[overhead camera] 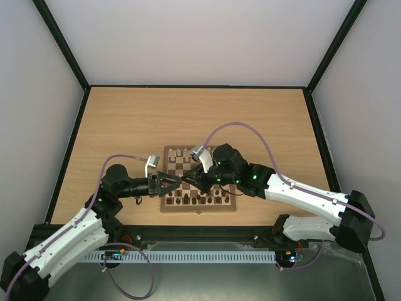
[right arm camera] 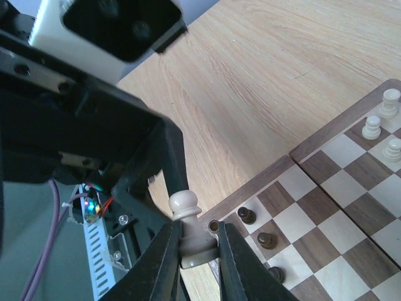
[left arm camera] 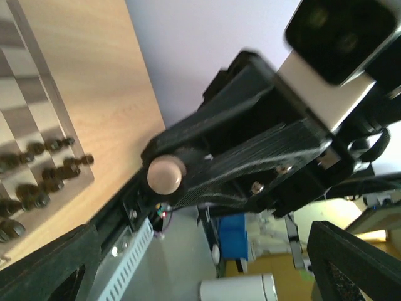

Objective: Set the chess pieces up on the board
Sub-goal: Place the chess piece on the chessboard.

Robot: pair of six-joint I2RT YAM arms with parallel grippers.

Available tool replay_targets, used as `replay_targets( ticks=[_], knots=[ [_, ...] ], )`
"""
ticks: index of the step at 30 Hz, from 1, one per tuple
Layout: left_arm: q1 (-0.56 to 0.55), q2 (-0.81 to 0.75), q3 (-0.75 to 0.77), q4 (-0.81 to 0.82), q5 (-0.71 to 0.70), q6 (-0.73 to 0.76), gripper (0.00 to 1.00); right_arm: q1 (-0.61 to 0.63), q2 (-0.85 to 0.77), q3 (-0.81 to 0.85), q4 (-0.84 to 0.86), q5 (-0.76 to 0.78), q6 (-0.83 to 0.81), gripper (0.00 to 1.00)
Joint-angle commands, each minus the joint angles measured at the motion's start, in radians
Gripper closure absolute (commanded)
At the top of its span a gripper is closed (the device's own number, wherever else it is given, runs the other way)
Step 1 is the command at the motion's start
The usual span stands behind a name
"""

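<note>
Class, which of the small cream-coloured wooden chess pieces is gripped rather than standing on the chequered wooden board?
The cream wooden piece pinched between the right gripper fingers; the other cream pieces in view stand on the board.

Seen from above, both arms cover the middle of the board [overhead camera: 199, 210], and the dark pieces [overhead camera: 210, 200] along its lower edge are too small to name. In the right wrist view, the base of the cream piece [right arm camera: 187, 205] shows between the right gripper fingers. In the left wrist view, the dark pieces [left arm camera: 56, 169] at lower left are blurred, and the left edge cuts off the board [left arm camera: 25, 106].
</note>
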Motion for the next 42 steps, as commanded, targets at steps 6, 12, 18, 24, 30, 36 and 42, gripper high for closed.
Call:
replay_targets(
  ticks=[6, 12, 18, 24, 30, 36, 42],
  knots=[
    [-0.089, 0.054, 0.0, 0.054, -0.027, 0.008, 0.15, 0.007, -0.018, -0.016, -0.036, -0.063, -0.03, 0.86],
    [-0.088, 0.077, 0.001, 0.06, -0.031, 0.016, 0.24, 0.007, -0.046, -0.05, -0.058, -0.085, -0.04, 0.86],
    [-0.089, 0.104, 0.0, 0.064, -0.034, 0.03, 0.34, 0.008, -0.079, -0.086, -0.051, -0.1, -0.031, 0.85],
    [-0.089, 0.133, -0.002, 0.069, -0.035, 0.04, 0.47, 0.011, -0.06, -0.085, -0.045, -0.112, -0.038, 0.85],
    [-0.089, 0.154, -0.003, 0.069, -0.039, 0.05, 0.54, 0.012, -0.044, -0.085, -0.037, -0.12, -0.042, 0.85],
    [-0.089, 0.182, -0.005, 0.083, -0.042, 0.053, 0.64, 0.017, -0.032, -0.088, -0.033, -0.115, -0.047, 0.85],
    [-0.089, 0.182, -0.008, 0.078, -0.044, 0.055, 0.72, 0.017, -0.026, -0.089, -0.029, -0.089, -0.045, 0.86]
  ],
)
